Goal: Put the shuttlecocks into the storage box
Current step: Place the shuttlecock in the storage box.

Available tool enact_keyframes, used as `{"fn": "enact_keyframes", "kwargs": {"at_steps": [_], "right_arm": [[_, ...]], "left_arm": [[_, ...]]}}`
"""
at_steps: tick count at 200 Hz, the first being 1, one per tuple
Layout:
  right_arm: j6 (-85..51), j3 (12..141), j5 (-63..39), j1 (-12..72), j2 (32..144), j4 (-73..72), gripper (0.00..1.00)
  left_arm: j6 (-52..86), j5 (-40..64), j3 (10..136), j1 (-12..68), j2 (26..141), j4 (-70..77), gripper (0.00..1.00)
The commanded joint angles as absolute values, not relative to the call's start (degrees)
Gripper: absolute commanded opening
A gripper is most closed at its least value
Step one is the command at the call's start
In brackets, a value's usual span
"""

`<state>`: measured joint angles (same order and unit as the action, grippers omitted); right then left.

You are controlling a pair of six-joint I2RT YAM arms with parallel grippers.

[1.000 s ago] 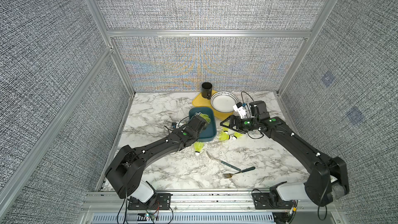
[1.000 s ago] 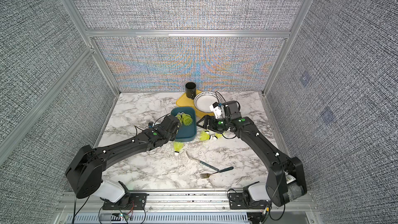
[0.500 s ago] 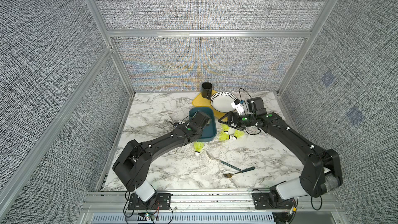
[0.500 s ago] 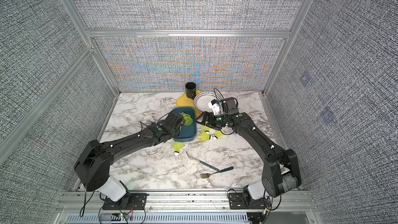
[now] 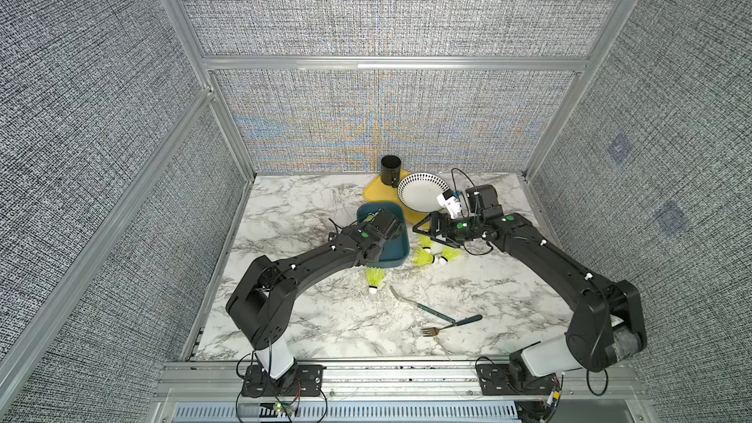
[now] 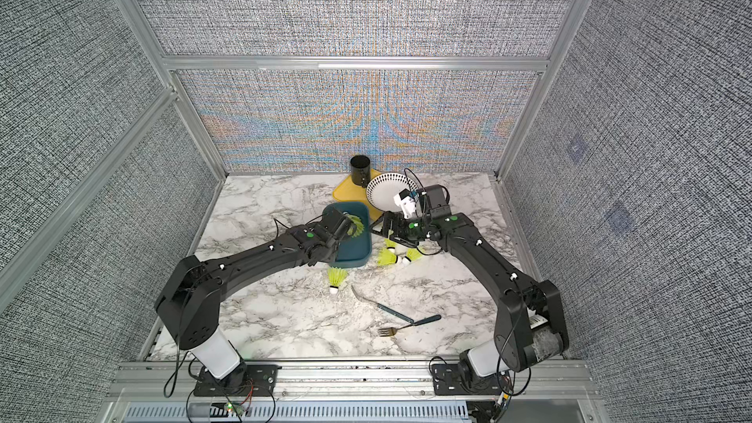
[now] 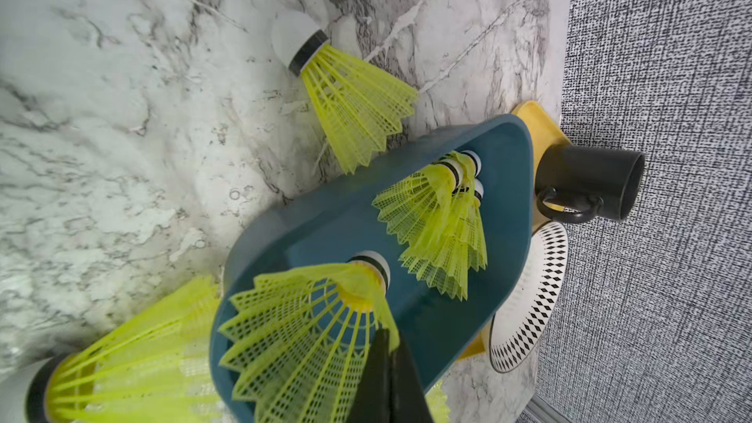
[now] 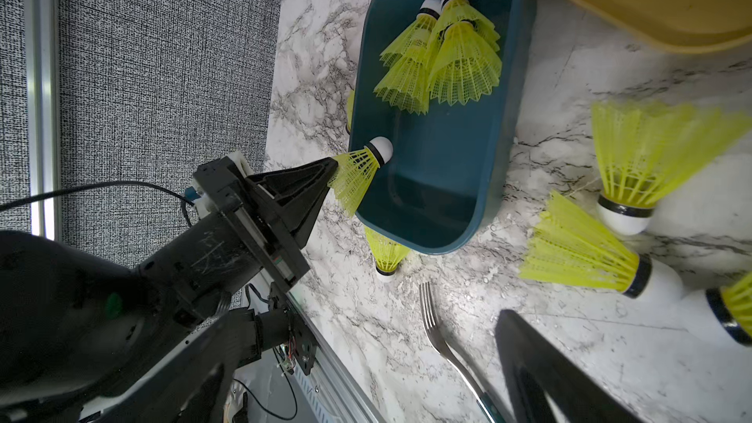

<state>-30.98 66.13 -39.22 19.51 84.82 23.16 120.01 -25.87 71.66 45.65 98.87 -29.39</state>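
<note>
The blue box (image 8: 503,164) sits on the desk (image 5: 325,319) toward its back edge, with four shuttlecocks (image 8: 439,54) piled at its far end. The left arm stretches forward. The left gripper (image 8: 331,168) is clenched on the skirt of a fifth shuttlecock (image 8: 360,168), whose white tip is over the box's rim. Five more lie on the desk: a lone shuttlecock (image 7: 346,91) left of the box, a near shuttlecock (image 5: 374,278) at its front end, and a cluster of three (image 5: 425,256) to its right. The right gripper (image 5: 427,234) hangs spread wide above that cluster. A black mug (image 5: 390,170) stands on the yellow tray (image 5: 372,193).
</note>
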Motion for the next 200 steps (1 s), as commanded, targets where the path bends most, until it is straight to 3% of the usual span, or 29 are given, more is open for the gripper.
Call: {"fn": "enact_keyframes", "kwargs": {"at_steps": [1,52,200], "right_arm": [[-31.0,66.4,-39.4,19.6,84.4,22.1,0.99],[-30.7,65.7,-39.5,19.2,83.8,22.3,0.99],[-29.9,65.5,-41.0,18.4,84.2,22.4,0.99]], "left_arm": [[131.4,-28.6,72.7,45.5,100.8,-29.5,0.02],[133.0,-32.2,75.6,44.7,105.1,-27.7,0.02],[132.6,-35.0,71.0,42.6,112.1,-3.5,0.02]]}}
